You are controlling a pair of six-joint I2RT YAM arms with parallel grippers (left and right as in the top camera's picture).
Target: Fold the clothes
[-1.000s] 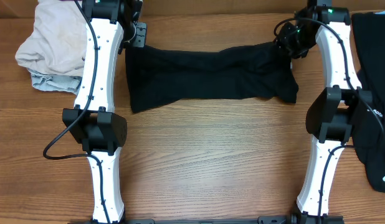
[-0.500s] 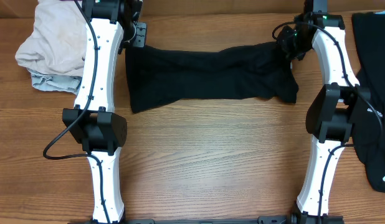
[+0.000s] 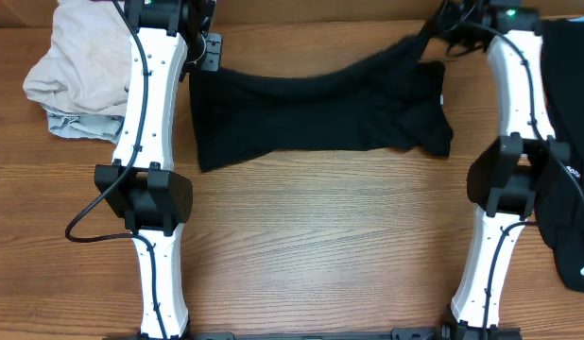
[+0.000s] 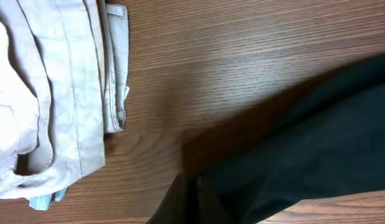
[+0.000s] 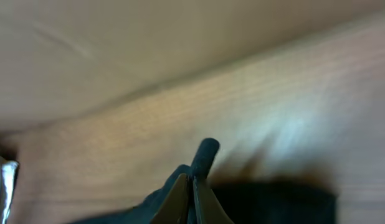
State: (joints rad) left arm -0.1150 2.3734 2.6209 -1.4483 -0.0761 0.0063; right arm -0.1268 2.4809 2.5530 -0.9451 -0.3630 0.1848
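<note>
T-shirt (image 3: 320,113), one; beige pile (image 3: 79,66), one

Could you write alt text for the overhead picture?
A black T-shirt lies on a wooden table, pinched at its far corners by the left gripper and the right gripper, which holds its corner raised. Beige clothes lie far left, black clothes far right.

A wrinkled black T-shirt (image 3: 320,118) is spread left to right across the far half of the table (image 3: 320,246), its far right corner held lifted and taut, and a second black garment (image 3: 571,66) is laid at the right edge.
</note>
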